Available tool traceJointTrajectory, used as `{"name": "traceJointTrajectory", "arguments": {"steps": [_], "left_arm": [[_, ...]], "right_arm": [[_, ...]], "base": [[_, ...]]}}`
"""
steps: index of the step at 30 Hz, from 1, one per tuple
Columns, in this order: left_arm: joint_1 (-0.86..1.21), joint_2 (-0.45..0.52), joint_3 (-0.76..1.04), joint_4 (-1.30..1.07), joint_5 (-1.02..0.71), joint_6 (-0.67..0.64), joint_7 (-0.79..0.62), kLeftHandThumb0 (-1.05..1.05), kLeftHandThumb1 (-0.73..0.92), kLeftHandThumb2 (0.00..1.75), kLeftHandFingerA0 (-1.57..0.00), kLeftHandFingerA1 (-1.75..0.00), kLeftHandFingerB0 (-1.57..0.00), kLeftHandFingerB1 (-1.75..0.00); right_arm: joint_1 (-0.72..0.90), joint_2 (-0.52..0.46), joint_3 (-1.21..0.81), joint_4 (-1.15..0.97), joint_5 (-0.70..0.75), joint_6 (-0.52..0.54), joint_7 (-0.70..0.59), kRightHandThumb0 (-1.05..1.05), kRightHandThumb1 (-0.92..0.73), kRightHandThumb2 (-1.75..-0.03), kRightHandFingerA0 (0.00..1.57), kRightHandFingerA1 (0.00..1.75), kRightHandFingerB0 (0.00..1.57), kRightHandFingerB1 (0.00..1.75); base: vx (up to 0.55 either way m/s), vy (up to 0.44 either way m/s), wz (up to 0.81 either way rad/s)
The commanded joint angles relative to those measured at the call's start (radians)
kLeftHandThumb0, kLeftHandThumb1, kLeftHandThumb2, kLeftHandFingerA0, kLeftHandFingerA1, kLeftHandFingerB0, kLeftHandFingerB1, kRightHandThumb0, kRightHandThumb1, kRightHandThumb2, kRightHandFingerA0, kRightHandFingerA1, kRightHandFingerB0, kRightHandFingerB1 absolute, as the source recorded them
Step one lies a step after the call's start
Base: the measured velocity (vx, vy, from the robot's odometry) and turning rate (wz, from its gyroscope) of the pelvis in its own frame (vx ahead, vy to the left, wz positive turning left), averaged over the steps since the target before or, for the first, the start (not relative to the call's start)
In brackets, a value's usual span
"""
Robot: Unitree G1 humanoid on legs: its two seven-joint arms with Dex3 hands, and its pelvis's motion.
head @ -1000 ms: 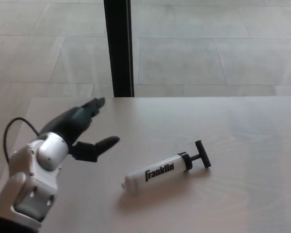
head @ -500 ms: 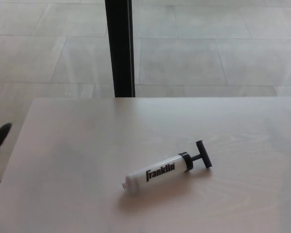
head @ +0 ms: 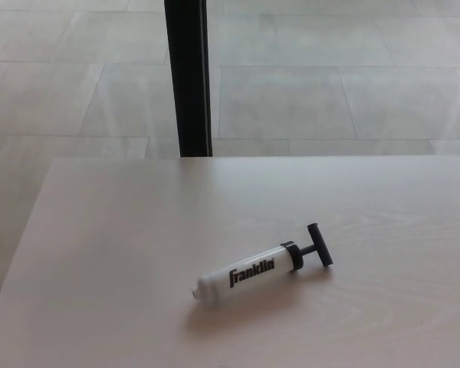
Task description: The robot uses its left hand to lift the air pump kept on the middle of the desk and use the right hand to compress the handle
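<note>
A white air pump [head: 249,274] with black "Franklin" lettering lies on its side near the middle of the pale wooden desk [head: 123,230]. Its black T-handle [head: 319,245] points to the right and slightly away from me, with a short stretch of rod showing between handle and barrel. The nozzle end faces the lower left. Neither of my hands shows in the head view, and nothing touches the pump.
A black vertical post [head: 188,77] stands behind the desk's far edge. Beyond it lies a floor of large pale tiles [head: 330,84]. The desk's left edge runs diagonally down to the lower left corner.
My left hand, raised open over the desk's left side a second ago, has withdrawn leftward out of the picture. The pump has not moved.
</note>
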Motion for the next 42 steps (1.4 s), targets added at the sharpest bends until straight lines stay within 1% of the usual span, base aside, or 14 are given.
{"name": "traceJointTrajectory", "arguments": {"steps": [1, 3, 7, 8, 14, 17, 18, 19, 26, 27, 30, 31, 32, 42], "left_arm": [[0.224, -0.030, 0.484, 0.468, -0.424, -0.216, 0.217, -0.75, 0.79, 0.64, -0.29, -0.55, -0.17, -0.37], [0.247, -0.044, 0.436, 0.464, -0.364, -0.205, 0.226, -0.73, 0.62, 0.97, -0.30, -0.61, -0.16, -0.48], [0.294, -0.048, 0.373, 0.484, -0.301, -0.212, 0.206, -0.74, 0.78, 0.63, -0.36, -0.61, -0.25, -0.38], [0.293, -0.045, 0.376, 0.496, -0.308, -0.216, 0.196, -0.73, 0.77, 0.63, -0.38, -0.62, -0.26, -0.39], [0.247, -0.028, 0.398, 0.542, -0.360, -0.228, 0.173, -0.73, 0.61, 0.96, -0.31, -0.59, -0.18, -0.48], [0.237, -0.021, 0.397, 0.568, -0.378, -0.244, 0.169, -0.70, 0.76, 0.62, -0.43, -0.62, -0.28, -0.42], [0.240, -0.020, 0.384, 0.575, -0.373, -0.252, 0.166, -0.71, 0.78, 0.63, -0.44, -0.62, -0.27, -0.40], [0.247, -0.020, 0.372, 0.580, -0.372, -0.257, 0.156, -0.70, 0.79, 0.63, -0.43, -0.63, -0.25, -0.40], [0.289, -0.028, 0.320, 0.592, -0.418, -0.281, 0.152, -0.70, 0.79, 0.63, -0.44, -0.66, -0.22, -0.42], [0.289, -0.024, 0.309, 0.590, -0.424, -0.278, 0.158, -0.69, 0.78, 0.63, -0.45, -0.63, -0.22, -0.41], [0.290, -0.018, 0.283, 0.590, -0.445, -0.280, 0.164, -0.69, 0.78, 0.63, -0.45, -0.63, -0.22, -0.41], [0.288, -0.008, 0.263, 0.612, -0.441, -0.294, 0.158, -0.69, 0.79, 0.63, -0.46, -0.59, -0.25, -0.39], [0.289, -0.003, 0.254, 0.612, -0.441, -0.290, 0.155, -0.69, 0.80, 0.63, -0.46, -0.57, -0.25, -0.39], [0.287, 0.026, 0.152, 0.607, -0.488, -0.288, 0.157, -0.67, 0.79, 0.63, -0.45, -0.59, -0.26, -0.42]], "right_arm": [[0.135, -0.088, -0.381, 0.308, 0.225, -0.147, -0.065, -0.88, -0.92, -0.77, 0.42, 0.61, 0.36, 0.40], [0.099, -0.084, -0.447, 0.402, 0.306, -0.155, -0.038, -0.88, -0.92, -0.74, 0.41, 0.65, 0.33, 0.40], [0.085, -0.087, -0.484, 0.458, 0.323, -0.143, -0.025, -0.83, -0.75, -1.14, 0.41, 0.69, 0.27, 0.51], [0.087, -0.088, -0.487, 0.477, 0.318, -0.157, -0.016, -0.91, -0.92, -0.73, 0.40, 0.66, 0.31, 0.38], [0.088, -0.092, -0.486, 0.554, 0.291, -0.151, -0.001, -0.87, -0.92, -0.70, 0.43, 0.59, 0.27, 0.38], [0.097, -0.077, -0.451, 0.588, 0.264, -0.154, 0.011, -0.86, -0.92, -0.71, 0.43, 0.56, 0.25, 0.38], [0.119, -0.060, -0.434, 0.583, 0.254, -0.164, 0.035, -0.86, -0.71, -1.10, 0.36, 0.62, 0.19, 0.50], [0.128, -0.039, -0.423, 0.574, 0.253, -0.168, 0.044, -0.92, -0.91, -0.67, 0.46, 0.60, 0.26, 0.38], [0.160, -0.027, -0.306, 0.562, 0.230, -0.179, 0.053, -0.90, -0.92, -0.68, 0.44, 0.55, 0.23, 0.35], [0.169, -0.024, -0.270, 0.576, 0.209, -0.194, 0.061, -0.83, -0.72, -1.09, 0.39, 0.62, 0.14, 0.47], [0.182, -0.028, -0.240, 0.583, 0.228, -0.208, 0.061, -0.83, -0.72, -1.09, 0.39, 0.62, 0.14, 0.47], [0.204, -0.019, -0.200, 0.566, 0.202, -0.203, 0.060, -0.77, -0.86, -0.66, 0.42, 0.52, 0.17, 0.33], [0.220, -0.008, -0.186, 0.543, 0.204, -0.204, 0.083, -0.75, -0.66, -1.02, 0.30, 0.59, 0.09, 0.46], [0.243, 0.013, -0.085, 0.538, 0.235, -0.252, 0.119, -0.70, -0.81, -0.64, 0.36, 0.54, 0.19, 0.33]], "base": [[0.00, 0.000, 0.00], [0.00, 0.000, 0.00], [0.00, 0.000, 0.00], [0.00, 0.000, 0.00], [0.00, 0.000, 0.00], [0.00, 0.000, 0.00], [0.00, 0.000, 0.00], [0.00, 0.000, 0.00], [0.00, 0.000, 0.00], [0.00, 0.000, 0.00], [0.00, 0.000, 0.00], [0.00, 0.000, 0.00], [0.00, 0.000, 0.00], [0.00, 0.000, 0.00]]}}
